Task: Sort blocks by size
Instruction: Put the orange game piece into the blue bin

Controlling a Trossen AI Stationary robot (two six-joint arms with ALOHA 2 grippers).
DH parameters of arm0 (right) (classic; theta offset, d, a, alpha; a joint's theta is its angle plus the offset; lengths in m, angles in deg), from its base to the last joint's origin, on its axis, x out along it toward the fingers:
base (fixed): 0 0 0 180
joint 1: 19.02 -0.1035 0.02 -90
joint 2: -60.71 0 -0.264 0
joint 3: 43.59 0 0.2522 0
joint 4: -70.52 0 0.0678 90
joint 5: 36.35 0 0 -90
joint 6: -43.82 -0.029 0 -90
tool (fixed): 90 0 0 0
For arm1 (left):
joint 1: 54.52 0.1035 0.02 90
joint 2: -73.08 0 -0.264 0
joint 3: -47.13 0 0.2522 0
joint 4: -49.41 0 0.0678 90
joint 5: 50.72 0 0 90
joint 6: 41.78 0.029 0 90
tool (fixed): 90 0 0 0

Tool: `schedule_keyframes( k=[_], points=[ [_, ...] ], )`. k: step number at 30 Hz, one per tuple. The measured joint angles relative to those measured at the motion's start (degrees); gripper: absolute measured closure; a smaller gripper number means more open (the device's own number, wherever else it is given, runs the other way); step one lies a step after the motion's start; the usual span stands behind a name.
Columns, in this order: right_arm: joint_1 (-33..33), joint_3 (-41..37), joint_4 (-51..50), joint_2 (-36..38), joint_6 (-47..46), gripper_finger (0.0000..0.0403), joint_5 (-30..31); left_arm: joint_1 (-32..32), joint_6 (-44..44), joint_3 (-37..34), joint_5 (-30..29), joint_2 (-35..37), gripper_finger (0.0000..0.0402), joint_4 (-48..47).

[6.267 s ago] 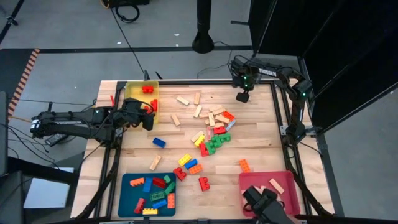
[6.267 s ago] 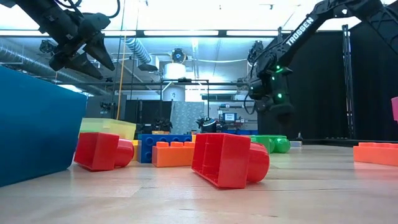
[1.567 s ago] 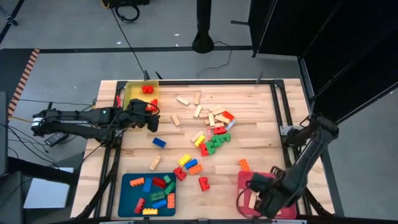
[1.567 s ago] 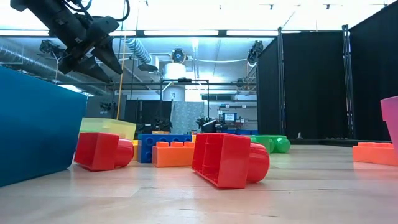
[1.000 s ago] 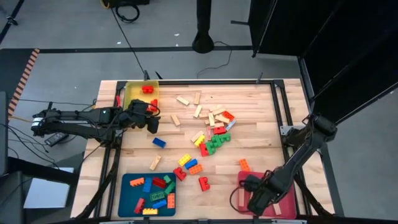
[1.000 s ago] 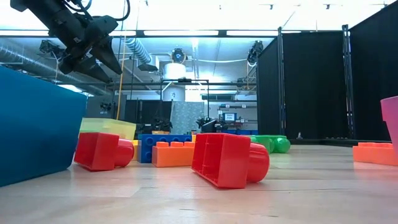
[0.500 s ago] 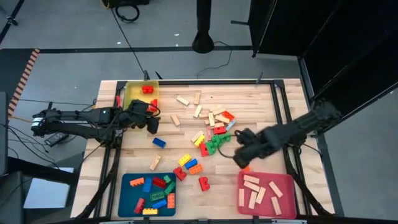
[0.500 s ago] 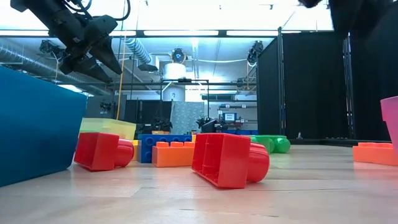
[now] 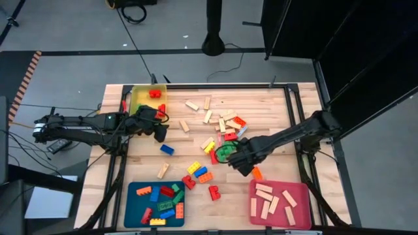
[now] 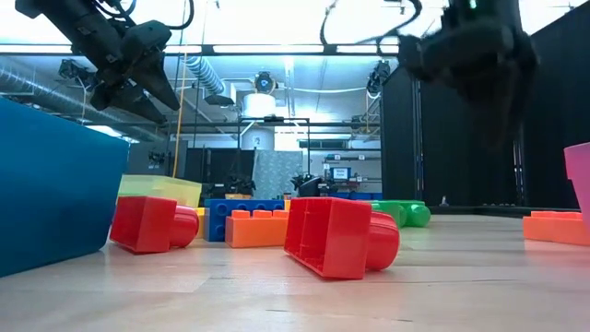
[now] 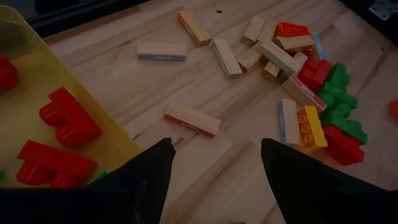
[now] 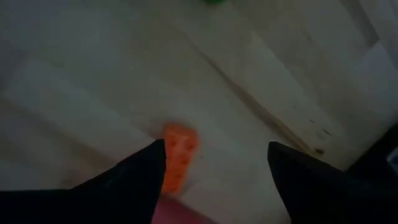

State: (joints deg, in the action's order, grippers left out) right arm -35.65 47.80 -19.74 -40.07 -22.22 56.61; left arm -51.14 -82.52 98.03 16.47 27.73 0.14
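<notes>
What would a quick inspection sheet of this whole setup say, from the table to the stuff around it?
Surface: pale wooden table, dark frame.
Job's things: loose blocks mid-table; red ones in yellow tray, mixed colours in blue tray, wooden bars in pink tray.
Clutter: nothing seen.
Grippers: left gripper open, empty, beside the yellow tray; right gripper open, empty, above an orange block.
Cables: black leads on the floor behind the table.
Surroundings: grey floor, black curtains, a stand base.
</notes>
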Motion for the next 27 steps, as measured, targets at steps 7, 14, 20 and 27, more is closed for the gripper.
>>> schedule_keyframes(
  k=[7, 14, 20, 27],
  points=[
    [-0.09, -14.63, 17.0, 6.75, -6.39, 0.0114, -5.32, 0.0, 0.04, 0.0, 0.29, 0.0, 0.0149, 0.0],
    [-2.34, -22.59, 27.46, 9.1, -10.14, 0.01, -8.9, 0.0, 0.04, 0.0, 0.64, 0.0, 0.0149, -0.02],
    [-4.25, -24.59, 29.96, 7.0, -12.81, 0.0092, -8.17, 0.0, 0.03, 0.0, 0.64, 0.0, 0.0149, -0.07],
    [-4.28, -29.52, 38.09, 7.21, -12.83, 0.0117, -9.52, 0.0, -0.01, 0.0, 0.64, 0.0, 0.0149, -0.02]
  ],
)
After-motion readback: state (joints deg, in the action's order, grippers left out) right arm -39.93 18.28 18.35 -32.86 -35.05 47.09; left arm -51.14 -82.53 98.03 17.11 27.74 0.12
